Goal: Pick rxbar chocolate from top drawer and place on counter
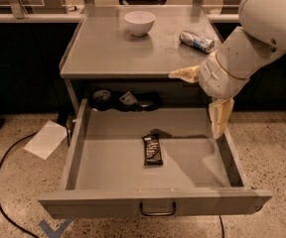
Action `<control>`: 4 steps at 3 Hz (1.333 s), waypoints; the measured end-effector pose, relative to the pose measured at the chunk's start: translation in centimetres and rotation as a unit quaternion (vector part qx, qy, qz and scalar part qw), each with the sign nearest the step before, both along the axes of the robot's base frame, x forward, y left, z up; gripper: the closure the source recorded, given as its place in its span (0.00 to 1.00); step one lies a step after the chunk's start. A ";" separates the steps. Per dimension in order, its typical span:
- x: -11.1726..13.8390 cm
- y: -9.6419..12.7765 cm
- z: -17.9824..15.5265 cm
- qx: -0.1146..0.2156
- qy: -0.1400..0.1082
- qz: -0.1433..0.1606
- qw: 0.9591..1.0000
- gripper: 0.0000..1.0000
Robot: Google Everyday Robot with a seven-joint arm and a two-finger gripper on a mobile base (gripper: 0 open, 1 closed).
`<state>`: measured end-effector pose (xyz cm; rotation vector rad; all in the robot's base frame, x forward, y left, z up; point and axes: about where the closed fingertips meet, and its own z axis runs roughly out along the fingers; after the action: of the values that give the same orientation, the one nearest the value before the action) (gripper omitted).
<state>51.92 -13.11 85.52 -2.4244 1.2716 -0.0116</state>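
1. Step: approach phase, pick not yet made. The rxbar chocolate [152,149] lies flat on the floor of the top drawer [76,144], roughly centre, long axis front-to-back, touching nothing.
2. The gripper [194,105] hangs over the drawer's right rear corner, just below the front edge of the counter [108,51], right of the bar and above it. Jaws are spread wide apart with nothing between them: 1 finger points left along the counter lip, the other points down near the right wall.
3. Next move, my read: shift left and forward over the bar, turn the wrist so both fingers point down, straddle the bar's short axis, descend, close (the bar is flat, so the pinch has to go nearly to the drawer floor).
4. Edges: the counter lip is right by the upper finger and the right drawer wall is just under the lower one. Both are snag risks unless the 1st motion goes left/forward.
5. Room in the drawer: the floor is bare on all 4 sides of the bar. Dark clutter [128,100] sits at the back under the counter, apart from it.
6. Place side: the counter carries 1 white bowl [139,22] rear-middle and 1 can [196,40] on the right. The left and front-centre show bare metal, a likely drop zone.
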 end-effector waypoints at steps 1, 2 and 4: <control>0.9 2.3 -1.6 0.006 -0.007 0.069 0.998 0.00; 2.2 4.7 -4.2 0.019 0.004 0.114 0.993 0.00; 3.0 6.2 -7.3 0.037 0.027 0.144 0.988 0.00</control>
<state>54.90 -6.87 78.24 -2.5348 0.9139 0.1817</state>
